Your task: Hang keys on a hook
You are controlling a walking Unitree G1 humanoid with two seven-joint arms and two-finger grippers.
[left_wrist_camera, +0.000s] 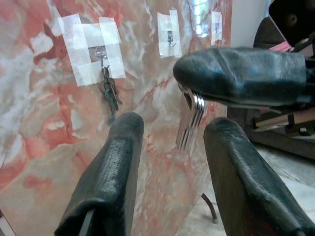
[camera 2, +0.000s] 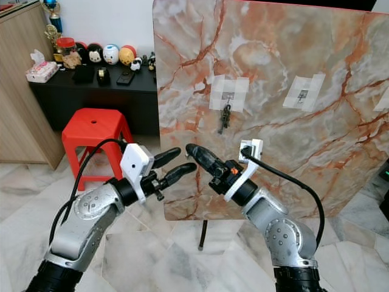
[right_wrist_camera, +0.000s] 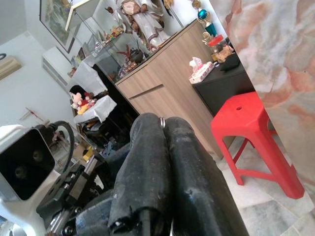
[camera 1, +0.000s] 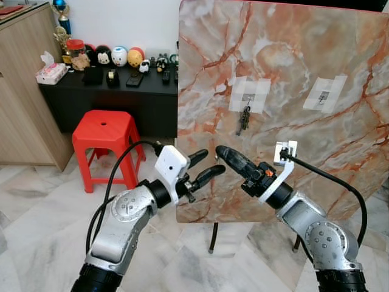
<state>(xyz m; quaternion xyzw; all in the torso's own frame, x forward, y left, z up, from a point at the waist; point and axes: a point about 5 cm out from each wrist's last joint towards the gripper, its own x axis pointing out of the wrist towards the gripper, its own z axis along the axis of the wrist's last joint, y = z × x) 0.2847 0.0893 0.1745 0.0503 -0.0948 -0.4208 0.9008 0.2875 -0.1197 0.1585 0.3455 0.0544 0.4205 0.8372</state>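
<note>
In front of an upright marble-patterned board (camera 1: pixel 292 73), two silver arms meet at mid-height; the left end effector (camera 1: pixel 205 165) has its two black fingers spread apart with nothing between them, pointing toward the right arm; the right end effector (camera 1: pixel 230 158) has its fingers pressed together, and the left wrist view shows them pinching a flat set of silvery keys (left_wrist_camera: pixel 189 120) whose blades hang down just past the fingertips; a thin sliver of metal also shows between the closed fingers (right_wrist_camera: pixel 161 119) in the right wrist view; both end effectors sit close to each other, near the lower part of the board and apart from its surface. On the board above them, a small hook taped on with white tape (camera 1: pixel 248 95) already carries a dark bunch of keys (camera 1: pixel 244 119) hanging straight down; a second taped hook (camera 1: pixel 324 95) sits further toward the board's right edge, at about the same height. Beyond the board's left edge stands a red plastic stool (camera 1: pixel 103 135) on the pale tiled floor (camera 1: pixel 36 207); behind it, a low black cabinet (camera 1: pixel 109 100) holds round toy figures (camera 1: pixel 119 56) and a tissue box (camera 1: pixel 50 73), beside a wooden cupboard (camera 1: pixel 24 91).
</note>
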